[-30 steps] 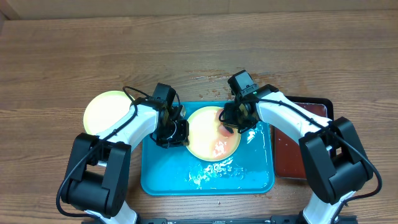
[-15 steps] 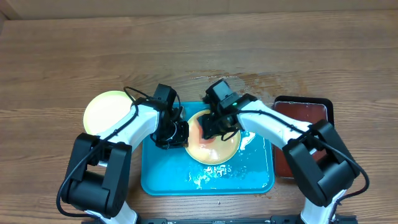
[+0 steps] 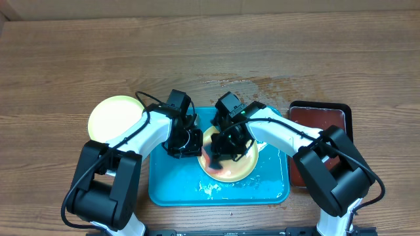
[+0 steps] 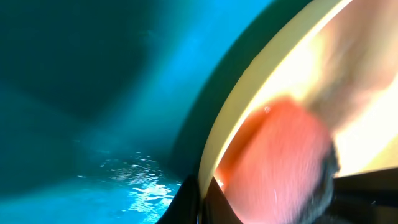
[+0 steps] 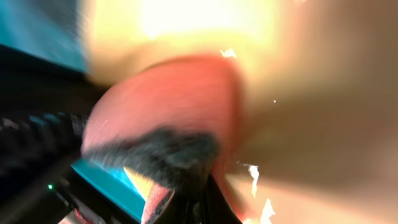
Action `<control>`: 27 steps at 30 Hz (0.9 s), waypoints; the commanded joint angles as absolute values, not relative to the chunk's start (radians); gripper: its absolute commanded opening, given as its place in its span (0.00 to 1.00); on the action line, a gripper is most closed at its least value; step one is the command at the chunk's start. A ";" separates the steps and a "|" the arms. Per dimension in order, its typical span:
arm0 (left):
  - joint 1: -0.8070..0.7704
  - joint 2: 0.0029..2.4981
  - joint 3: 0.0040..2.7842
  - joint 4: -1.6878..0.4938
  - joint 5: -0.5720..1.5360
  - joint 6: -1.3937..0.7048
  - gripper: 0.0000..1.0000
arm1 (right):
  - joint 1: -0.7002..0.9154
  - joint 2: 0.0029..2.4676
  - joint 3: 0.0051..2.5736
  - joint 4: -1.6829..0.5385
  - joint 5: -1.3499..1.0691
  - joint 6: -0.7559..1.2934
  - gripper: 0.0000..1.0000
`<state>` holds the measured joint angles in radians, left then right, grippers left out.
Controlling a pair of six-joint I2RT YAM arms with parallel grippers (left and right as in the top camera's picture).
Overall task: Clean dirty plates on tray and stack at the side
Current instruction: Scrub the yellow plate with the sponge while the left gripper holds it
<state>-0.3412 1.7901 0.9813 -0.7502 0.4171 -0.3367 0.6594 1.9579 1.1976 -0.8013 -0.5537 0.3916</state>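
Pale yellow-green plastic, item one: side plate (image 3: pixel 110 118), lying flat on the wooden table (image 3: pixel 65 59) just left of the tray. Its face looks bare, and it reads as the start of the stack.

Item two: left gripper (image 3: pixel 195 143), at the tray's left part. In its wrist view the jaws are pinched on the near rim of the plate in work, so it serves as the clamp.

Item three: tray (image 3: pixel 170 183), turquoise with a raised rim, at the centre. Contents:
- a film of water
- white suds (image 3: pixel 216 187) along the front
- one plate

Item four: plate in work (image 3: pixel 239 167), yellow-green, inside the tray right of centre. Its left edge seems lifted a little where the clamp has it. No third plate can be made out.

Item five: sponge (image 3: pixel 211 160), pinkish-red with a dark scouring layer, pressed on the plate's left half.

Item six: right gripper (image 3: pixel 222 149), jaws closed on the sponge, reaching in from the right.

Item seven: red tray (image 3: pixel 318 118), dark with a black rim, just right of the blue one. It shows a reddish floor, and I cannot tell whether that is liquid.

Item eight: wet patch (image 3: pixel 256 84) on the table behind the trays.

Handling note, as a judgement:
- The step is scrubbing.
- Keep the clamp firm on the rim so the plate does not spin or slide on the wet floor.
- Work the sponge flat, from the centre outward over the smeared area.
- Press lightly enough that the rim is not levered out of the jaws.
- Keep the strokes inside the rim so the runoff stays in the tray.
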 commanded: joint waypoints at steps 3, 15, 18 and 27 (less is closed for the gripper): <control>-0.353 1.801 0.971 -0.739 0.407 -0.363 0.04 | 0.665 1.983 1.195 -0.957 -0.396 0.508 0.04; -0.353 1.801 0.971 -0.736 0.408 -0.374 0.04 | 0.430 1.983 1.195 -1.061 -0.117 0.580 0.04; -0.353 1.801 0.971 -0.736 0.408 -0.374 0.04 | 0.357 1.983 1.195 -1.065 -0.083 0.575 0.04; -0.354 1.801 0.971 -0.737 0.408 -0.374 0.04 | 0.290 1.983 1.196 -0.897 -0.213 0.425 0.04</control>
